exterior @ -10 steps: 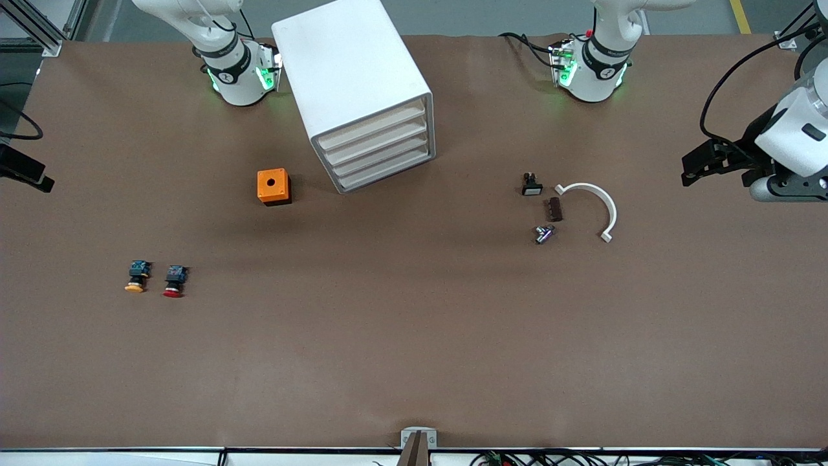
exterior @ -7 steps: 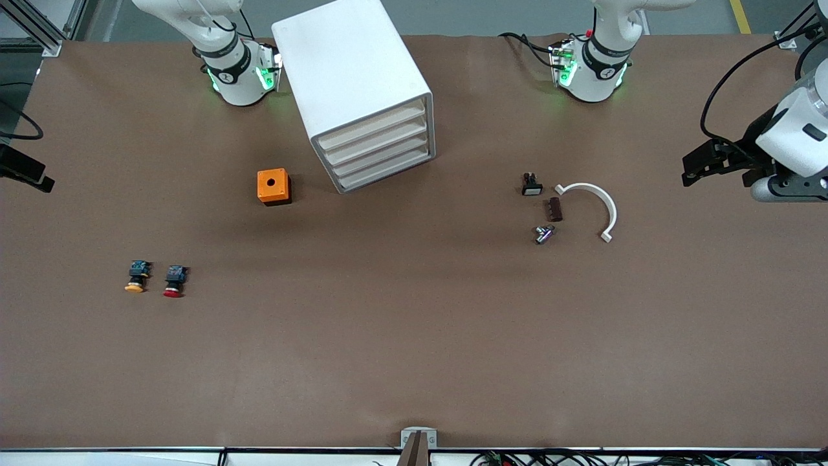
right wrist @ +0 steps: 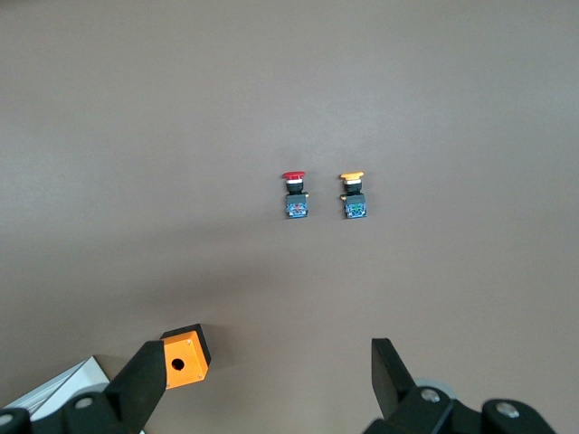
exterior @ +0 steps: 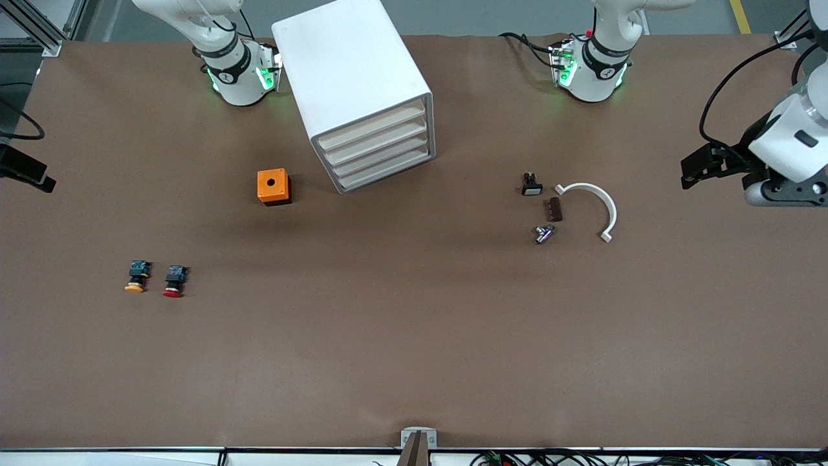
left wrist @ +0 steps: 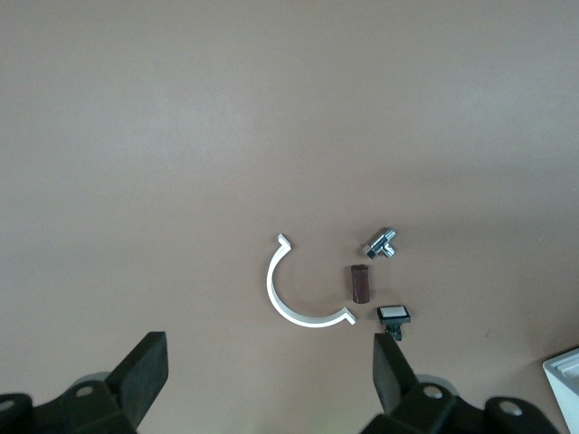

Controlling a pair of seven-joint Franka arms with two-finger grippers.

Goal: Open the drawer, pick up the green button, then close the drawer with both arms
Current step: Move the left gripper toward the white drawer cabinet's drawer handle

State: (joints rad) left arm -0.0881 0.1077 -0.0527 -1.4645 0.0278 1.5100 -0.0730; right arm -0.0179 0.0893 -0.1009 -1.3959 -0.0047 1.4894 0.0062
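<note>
The white four-drawer cabinet point(exterior: 352, 71) stands between the two arm bases. Its cream drawer fronts point(exterior: 378, 152) are all pushed in. The green-capped button is hidden from every view. My left gripper point(exterior: 695, 169) hangs open and empty over the table at the left arm's end, away from the cabinet. In the left wrist view the left gripper point(left wrist: 270, 380) has its jaws wide apart, with a corner of the cabinet point(left wrist: 565, 375) showing. My right gripper point(right wrist: 267, 380) is open and empty, high over the orange box point(right wrist: 185, 357). It is at the left edge of the front view.
An orange box with a hole point(exterior: 273, 186) sits beside the cabinet. A yellow-capped button point(exterior: 135, 277) and a red-capped button point(exterior: 174, 281) lie toward the right arm's end. A white arc point(exterior: 598, 206), a brown block point(exterior: 555, 209), a silver part point(exterior: 544, 233) and a black switch point(exterior: 531, 185) lie toward the left arm's end.
My left arm's hand has shifted slightly. Nothing on the table has moved.
</note>
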